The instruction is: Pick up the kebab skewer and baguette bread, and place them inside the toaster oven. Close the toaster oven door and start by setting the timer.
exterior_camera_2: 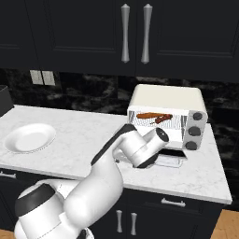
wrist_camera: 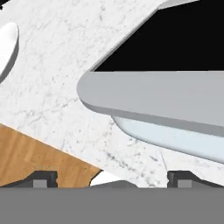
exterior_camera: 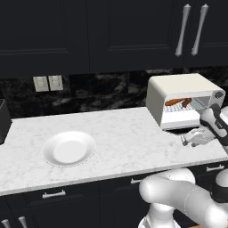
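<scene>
Hand view shows the two dark fingertips point(wrist_camera: 43, 178) set wide apart with nothing between them, so the gripper point(exterior_camera: 189, 139) is open and empty. Just beyond them lies the toaster oven door point(wrist_camera: 153, 98), folded down flat toward the counter, its pale handle bar running crosswise to the fingers and its dark glass further off. The coming move looks like a lift of that door, so what matters is that the bar lies ahead of and a little above the tips, long axis across the gap. Past the door stands the toaster oven point(exterior_camera: 178, 84), and on its rack the baguette bread point(exterior_camera_2: 148, 115) and the kebab skewer point(exterior_camera_2: 163, 118) lie side by side (both already in). Its knobs point(exterior_camera_2: 198, 115) are on the right side. Off to the left on the marble counter point(exterior_camera: 116, 133) sits the white plate point(exterior_camera: 69, 148), well apart and no obstacle
</scene>
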